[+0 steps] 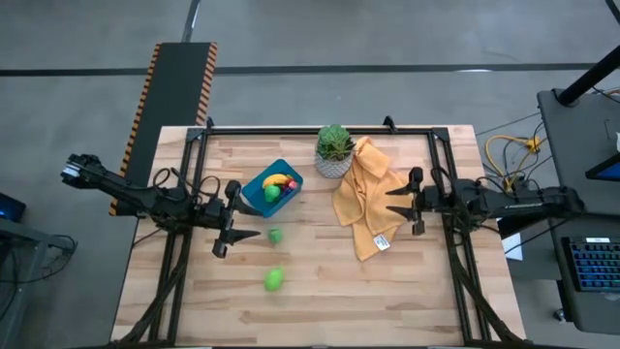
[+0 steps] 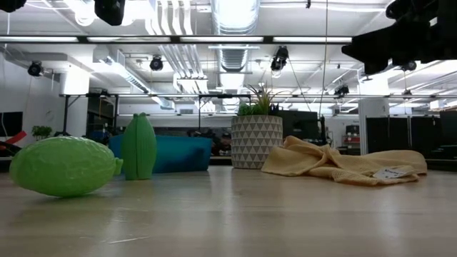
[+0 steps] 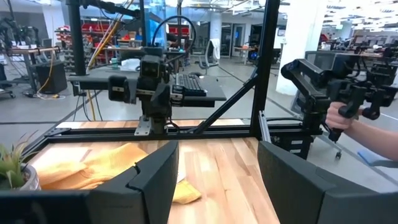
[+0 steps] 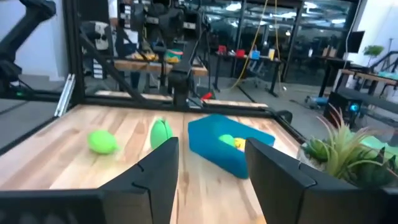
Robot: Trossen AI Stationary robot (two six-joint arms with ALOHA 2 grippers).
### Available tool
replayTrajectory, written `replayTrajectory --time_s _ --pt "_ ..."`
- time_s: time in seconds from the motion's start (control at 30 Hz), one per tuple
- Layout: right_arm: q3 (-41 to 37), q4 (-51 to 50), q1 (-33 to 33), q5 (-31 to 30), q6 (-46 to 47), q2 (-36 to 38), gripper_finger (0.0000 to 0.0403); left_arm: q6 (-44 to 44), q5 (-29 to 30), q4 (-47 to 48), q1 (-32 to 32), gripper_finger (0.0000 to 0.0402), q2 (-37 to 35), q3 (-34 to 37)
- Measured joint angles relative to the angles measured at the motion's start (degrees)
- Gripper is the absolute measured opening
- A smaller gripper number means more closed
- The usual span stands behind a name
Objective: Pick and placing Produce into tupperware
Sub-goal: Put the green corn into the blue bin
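The blue tupperware (image 1: 256,194) sits left of centre on the table and holds a yellow banana (image 1: 275,179), a green piece and a small purple-red bit. Two green produce pieces rest on the wood: an upright one (image 1: 276,235) (image 2: 138,146) near the container, and a rounded one (image 1: 274,280) (image 2: 64,166) closer to the near edge. My left gripper (image 1: 250,222) hovers open beside the container, above the table. My right gripper (image 1: 391,204) is open over the yellow cloth. In the right wrist view, the two green pieces (image 4: 101,141) (image 4: 160,132) and the tupperware (image 4: 230,146) lie ahead.
A potted green plant (image 1: 334,150) in a white patterned pot (image 2: 255,141) stands behind the container. A crumpled yellow cloth (image 1: 368,199) with a tag lies right of centre. A black frame runs along the table's far edge and sides. A person's hand (image 3: 348,115) holding a controller shows beyond the table.
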State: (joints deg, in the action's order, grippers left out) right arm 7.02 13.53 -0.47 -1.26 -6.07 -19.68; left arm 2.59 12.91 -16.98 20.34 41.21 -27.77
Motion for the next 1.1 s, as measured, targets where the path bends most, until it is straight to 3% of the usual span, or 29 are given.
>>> replayTrajectory --time_s 0.17,0.6,0.87,1.1 --pt "-0.9 -0.5 -2.3 5.0 1.2 3.9 0.0177 0.0 0.0 0.1 0.0 0.0206 0.0 0.0" --pt "-6.6 -7.9 -2.2 4.2 7.2 17.5 0.0177 -1.7 0.0 2.1 0.0 0.0206 0.0 0.1" --pt "-6.5 -9.1 -2.2 2.6 9.8 17.6 0.0176 -1.9 -0.5 5.2 0.0 0.0206 2.4 0.2" --pt "-6.5 -8.9 -2.2 2.6 11.5 15.8 0.0177 -11.5 0.4 -0.4 -0.2 0.0206 8.0 0.1"
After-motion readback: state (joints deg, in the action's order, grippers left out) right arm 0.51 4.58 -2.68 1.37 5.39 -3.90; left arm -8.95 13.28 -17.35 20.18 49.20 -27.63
